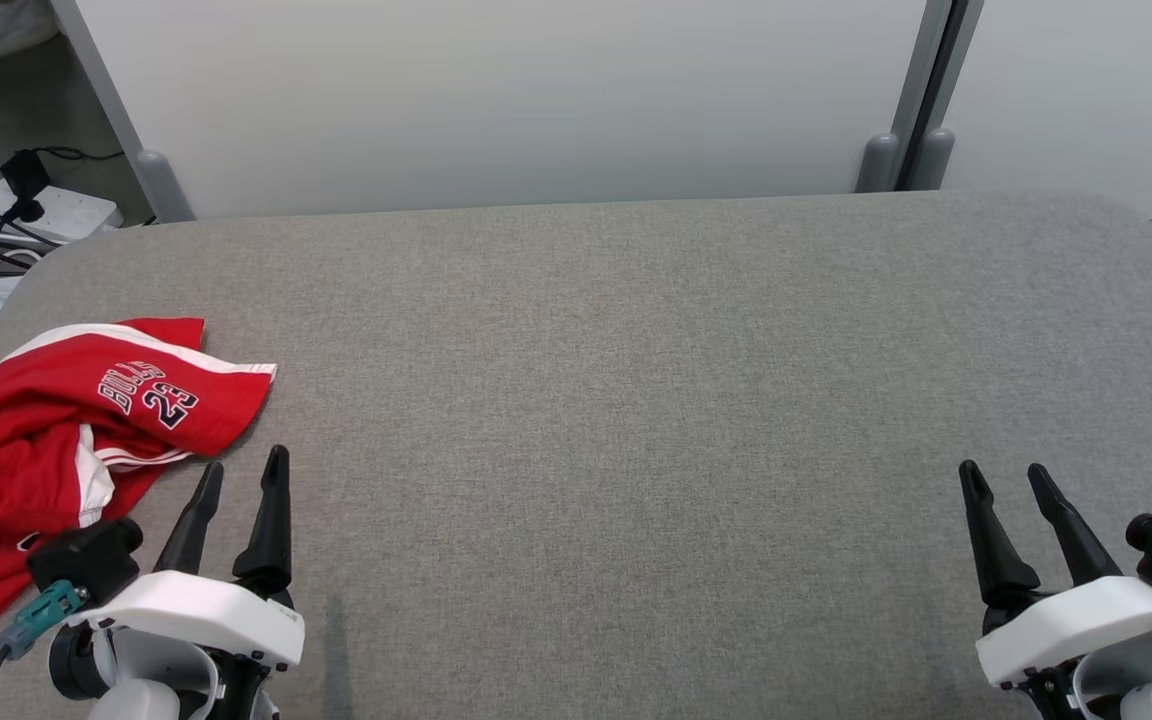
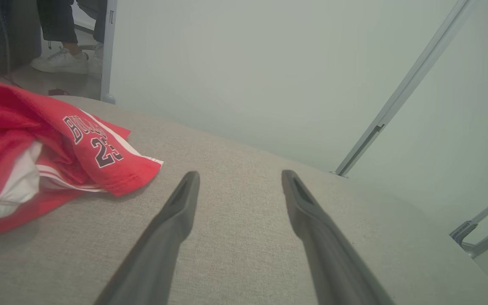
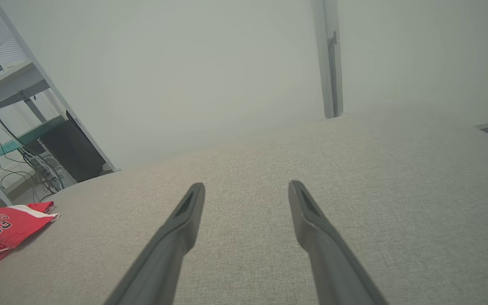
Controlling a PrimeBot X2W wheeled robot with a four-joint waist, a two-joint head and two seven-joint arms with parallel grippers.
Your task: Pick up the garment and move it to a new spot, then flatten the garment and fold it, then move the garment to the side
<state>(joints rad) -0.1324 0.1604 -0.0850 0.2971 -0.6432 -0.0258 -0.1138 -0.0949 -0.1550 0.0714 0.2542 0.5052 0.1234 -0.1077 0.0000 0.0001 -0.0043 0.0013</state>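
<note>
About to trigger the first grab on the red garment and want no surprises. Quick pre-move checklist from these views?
1. The left gripper is open, with nothing between its fingers: ok.
2. The right gripper is open and empty: ok.
3. The red garment lies crumpled just to the left of the left gripper, not touching it: ok.
4. Whole garment on the table: cannot tell. Its left part runs off the head view's edge.
5. Bare table in the middle for a new spot: ok.
6. People clear: a person's feet stand on the floor beyond the table's far corner, apart from it: ok.
</note>
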